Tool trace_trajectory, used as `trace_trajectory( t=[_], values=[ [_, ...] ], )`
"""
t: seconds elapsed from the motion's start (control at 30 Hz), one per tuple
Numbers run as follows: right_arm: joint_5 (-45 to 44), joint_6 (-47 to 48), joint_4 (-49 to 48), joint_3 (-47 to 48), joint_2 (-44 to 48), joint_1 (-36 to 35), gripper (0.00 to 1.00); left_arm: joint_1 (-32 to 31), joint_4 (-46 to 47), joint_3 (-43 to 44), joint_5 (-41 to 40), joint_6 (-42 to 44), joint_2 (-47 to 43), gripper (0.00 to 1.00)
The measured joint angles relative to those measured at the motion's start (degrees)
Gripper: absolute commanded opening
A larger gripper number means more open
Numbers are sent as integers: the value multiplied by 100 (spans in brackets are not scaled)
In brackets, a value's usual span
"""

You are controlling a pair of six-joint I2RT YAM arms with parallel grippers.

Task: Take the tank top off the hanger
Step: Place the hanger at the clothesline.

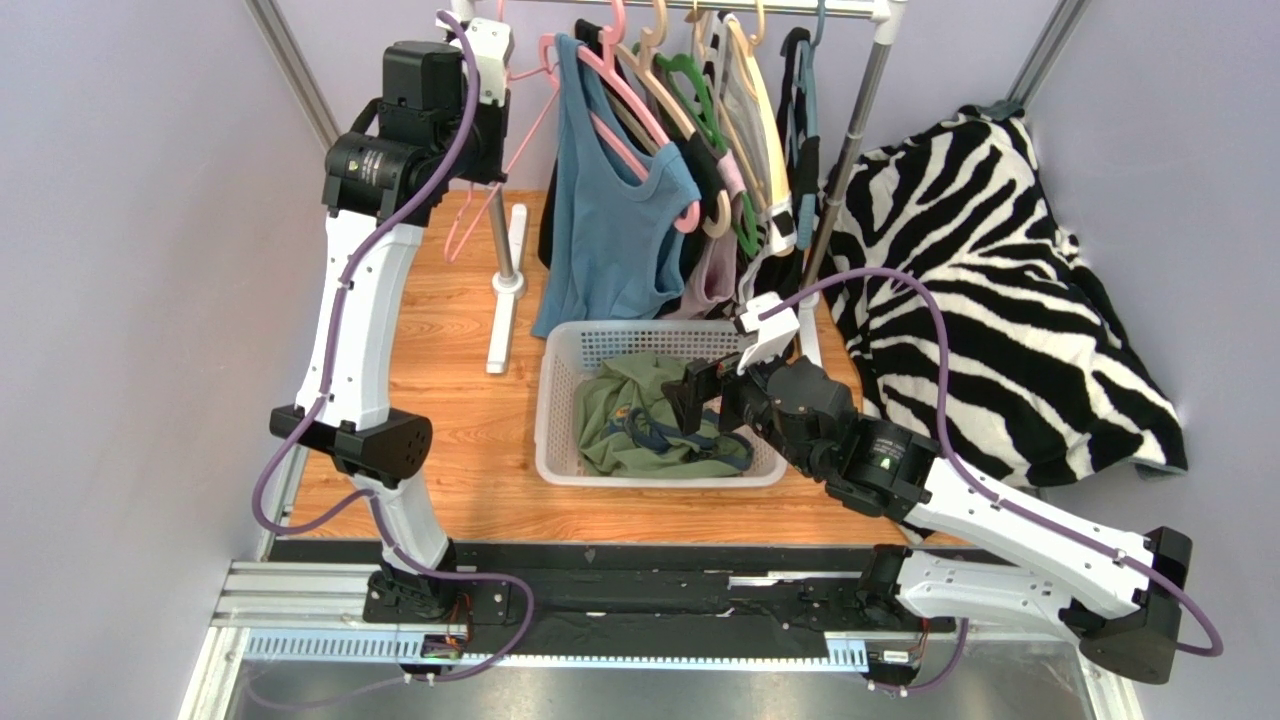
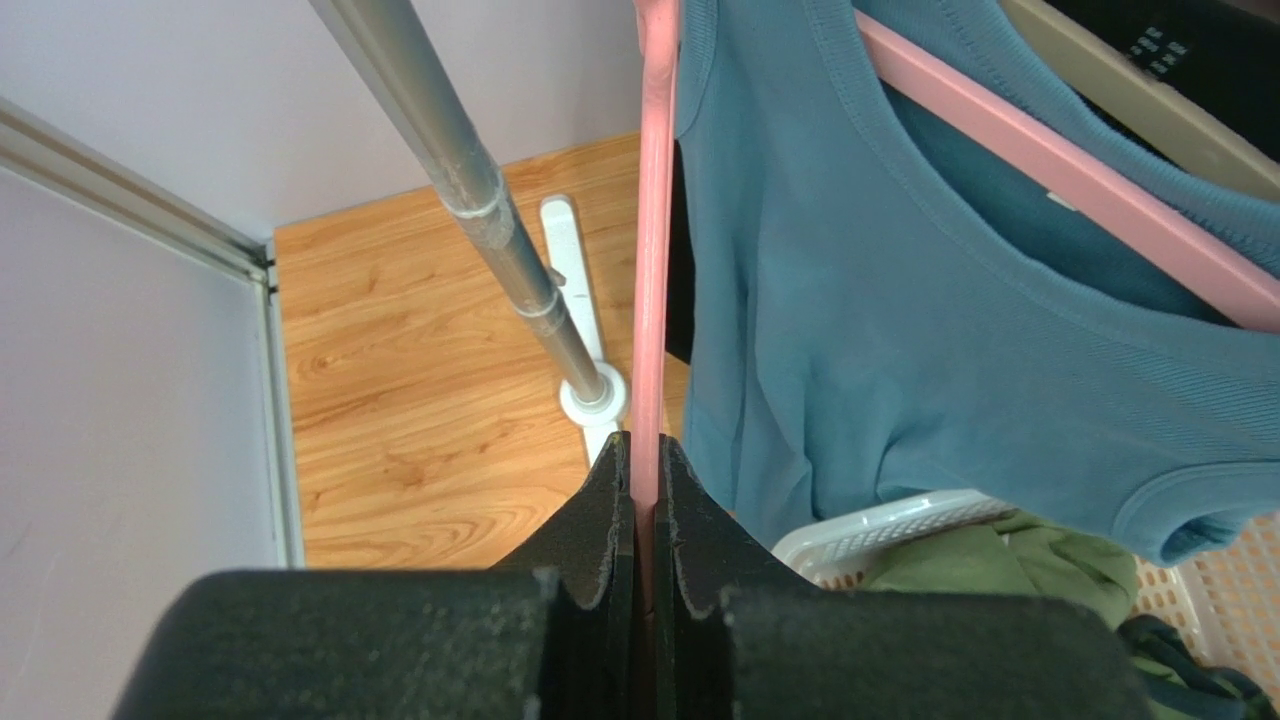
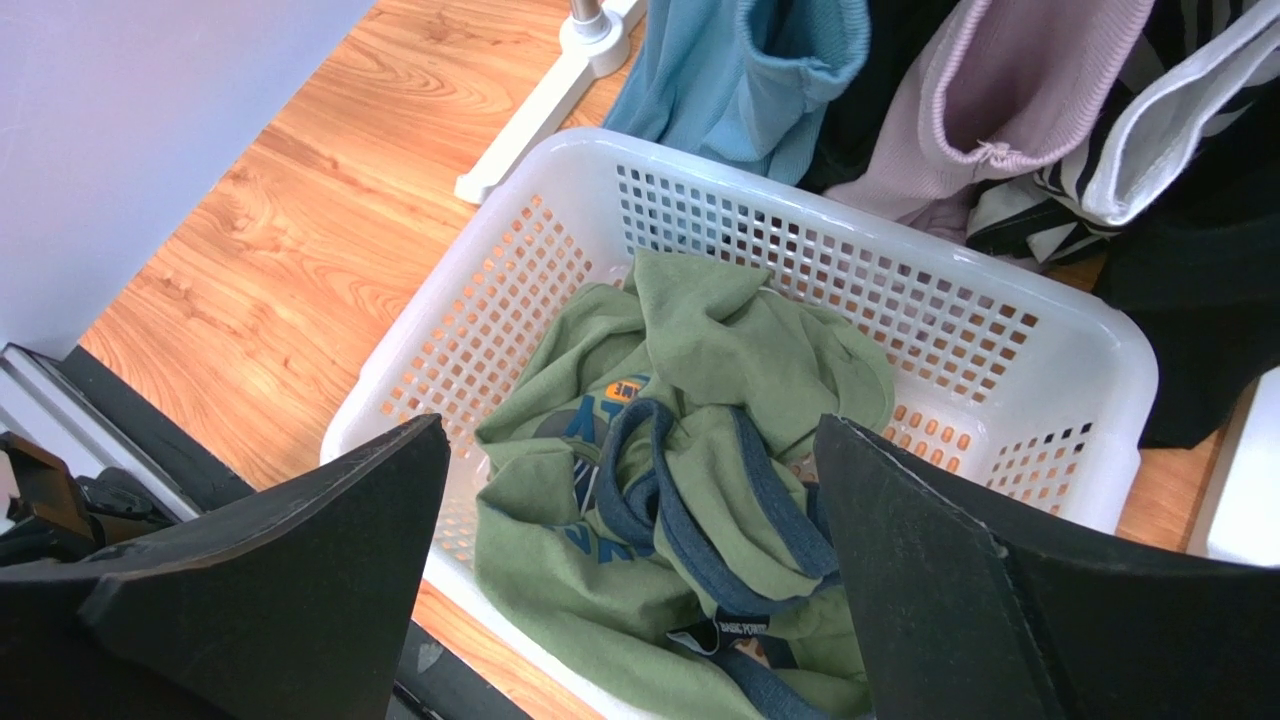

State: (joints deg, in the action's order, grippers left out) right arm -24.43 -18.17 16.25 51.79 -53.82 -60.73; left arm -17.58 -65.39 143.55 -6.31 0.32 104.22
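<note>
Wooden tabletop (image 1: 451,345), white basket (image 3: 842,270), green tank top (image 3: 706,360), its print (image 3: 621,395) illegible.

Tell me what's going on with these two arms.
The left hand is shut on a bare pink hanger up by the clothes rack. The right hand hangs open over the white basket, where a green tank top lies crumpled, off any hanger. A blue top hangs on the rack beside the held hanger.
</note>
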Motion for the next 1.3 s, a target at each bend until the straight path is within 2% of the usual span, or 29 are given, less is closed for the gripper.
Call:
trace_trajectory(
  t=[0.13,0.3,0.4,0.57,0.93,1.3],
  values=[
    [11,0,125,0,-2,0,96,0,7,-118,142,-26,-149,0],
    [46,2,155,0,-20,-2,95,0,129,-863,326,-20,-822,0],
    [57,0,157,0,-33,-7,94,0,177,-809,315,11,-1019,0],
    [107,-4,170,0,-39,-17,92,0,247,-229,236,66,-835,0],
    [160,-52,227,0,90,-28,88,50,385,-153,-26,219,-199,0],
    [160,-94,313,0,111,-35,85,214,566,-24,-192,348,-87,0]
  ],
)
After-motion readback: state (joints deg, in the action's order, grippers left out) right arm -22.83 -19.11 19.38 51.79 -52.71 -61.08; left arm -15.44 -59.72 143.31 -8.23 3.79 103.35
